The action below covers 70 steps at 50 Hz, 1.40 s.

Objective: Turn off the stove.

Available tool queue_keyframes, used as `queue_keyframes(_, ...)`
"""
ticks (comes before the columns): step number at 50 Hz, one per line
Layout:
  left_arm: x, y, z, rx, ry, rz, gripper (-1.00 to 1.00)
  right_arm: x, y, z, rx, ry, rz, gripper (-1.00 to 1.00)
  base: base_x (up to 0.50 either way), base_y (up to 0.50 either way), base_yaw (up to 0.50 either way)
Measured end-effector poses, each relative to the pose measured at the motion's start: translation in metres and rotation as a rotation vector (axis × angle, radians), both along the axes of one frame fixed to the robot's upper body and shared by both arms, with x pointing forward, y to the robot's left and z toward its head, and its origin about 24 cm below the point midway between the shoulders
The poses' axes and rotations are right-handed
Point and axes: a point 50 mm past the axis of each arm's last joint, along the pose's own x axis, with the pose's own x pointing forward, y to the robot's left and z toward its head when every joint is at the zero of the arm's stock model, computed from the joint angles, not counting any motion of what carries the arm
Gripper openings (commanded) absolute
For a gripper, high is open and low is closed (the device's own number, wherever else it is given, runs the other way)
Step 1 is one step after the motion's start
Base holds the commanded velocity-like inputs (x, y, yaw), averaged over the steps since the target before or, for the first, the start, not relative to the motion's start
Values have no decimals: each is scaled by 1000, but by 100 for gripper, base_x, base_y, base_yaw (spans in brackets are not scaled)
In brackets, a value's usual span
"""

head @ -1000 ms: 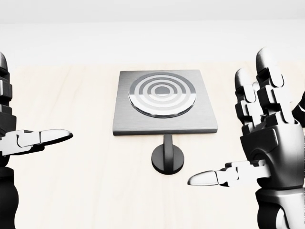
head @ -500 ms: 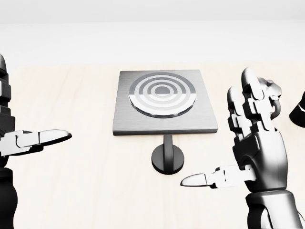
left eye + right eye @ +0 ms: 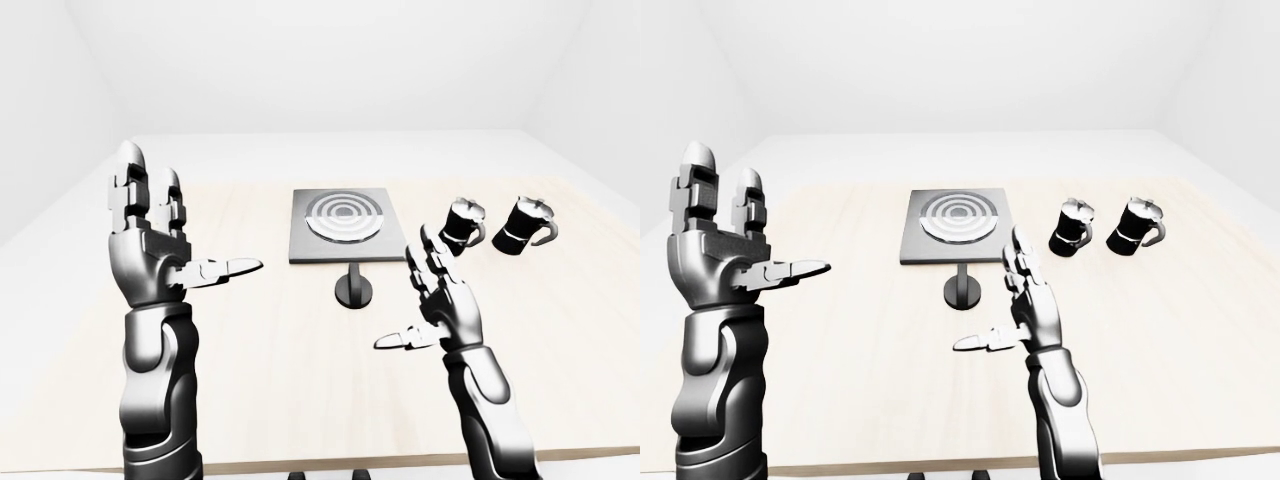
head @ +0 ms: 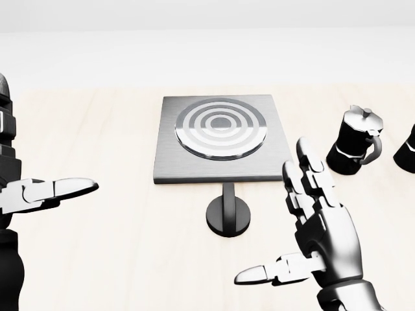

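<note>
A square, brushed grey metal stove [image 4: 224, 139] with a round burner of concentric light and dark rings [image 4: 222, 127] sits on the pale wooden counter [image 4: 117, 240], near the middle of the head view. Just below its lower edge stands a black round knob [image 4: 228, 214] on a short stem, touching the stove's edge at the top of the stem.

The right hand [image 4: 311, 223], dark metallic with three jointed fingers, hangs above the counter at the lower right of the head view, to the right of the knob and apart from it. Its fingers are spread and straight, the thumb pointing left toward the knob; it grips nothing.

The left hand [image 3: 160, 235] is raised at the left of the left-eye view, well apart from the stove, fingers upright and thumb stretched toward the right, also spread and empty.

To the right of the stove stand two black moka-style pots: the nearer one [image 4: 353, 150] and a farther one [image 3: 525, 224] beside it.
</note>
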Motion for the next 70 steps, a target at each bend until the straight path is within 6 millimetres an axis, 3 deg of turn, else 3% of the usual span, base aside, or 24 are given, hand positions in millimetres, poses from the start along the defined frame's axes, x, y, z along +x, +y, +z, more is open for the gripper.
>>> queue_keyframes(25, 0, 0, -1, -2, 4, -3, 98, 2, 5, -34, 2, 139, 44, 100, 0, 0, 0)
queue_keyframes(70, -2, 1, -2, 0, 7, -1, 98, 15, 6, -63, -22, 196, 62, 100, 0, 0, 0)
